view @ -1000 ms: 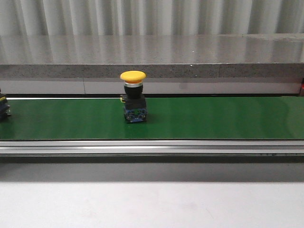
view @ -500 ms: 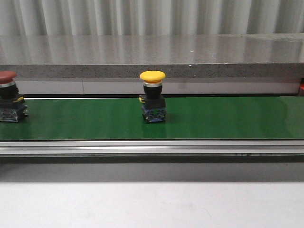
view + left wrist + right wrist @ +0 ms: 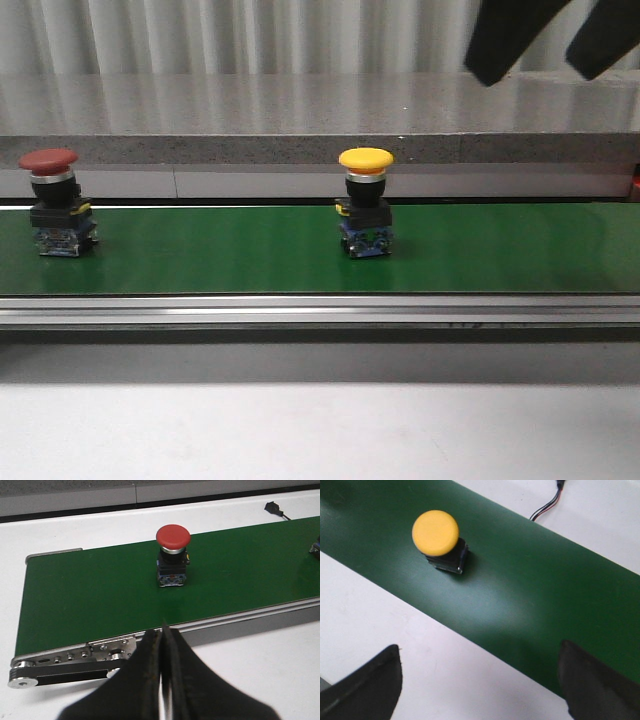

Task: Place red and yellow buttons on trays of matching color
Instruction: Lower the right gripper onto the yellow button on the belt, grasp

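The yellow button was pictured mid-frame on the green conveyor belt, the red button at far left. The right end effector, spread wide, was judged poised for pickup; the left end effector was closed.

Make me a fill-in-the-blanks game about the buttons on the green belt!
1. The button nearer the front view's left edge has a ____ cap.
2. Both buttons stand on the ____ conveyor belt.
3. The right gripper has its jaws ____ up and to the right of the yellow button.
4. The left gripper has its jaws ____, short of the red button.

Missing words: red; green; open; shut
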Tool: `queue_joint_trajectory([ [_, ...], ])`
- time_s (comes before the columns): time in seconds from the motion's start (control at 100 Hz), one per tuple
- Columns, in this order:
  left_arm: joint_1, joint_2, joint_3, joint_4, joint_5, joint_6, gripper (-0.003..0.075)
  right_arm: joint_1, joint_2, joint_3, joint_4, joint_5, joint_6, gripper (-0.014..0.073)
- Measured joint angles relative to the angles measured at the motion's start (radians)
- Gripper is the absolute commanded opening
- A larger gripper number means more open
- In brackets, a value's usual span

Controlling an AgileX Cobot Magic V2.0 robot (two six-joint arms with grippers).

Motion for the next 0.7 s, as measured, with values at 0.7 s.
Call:
queue_joint_trajectory([
  [0.7,0.000,0.000,0.000,0.000,0.000,0.000,-0.0020,0.029,0.486,-0.311,0.003,0.083,-0.016,0.0414],
])
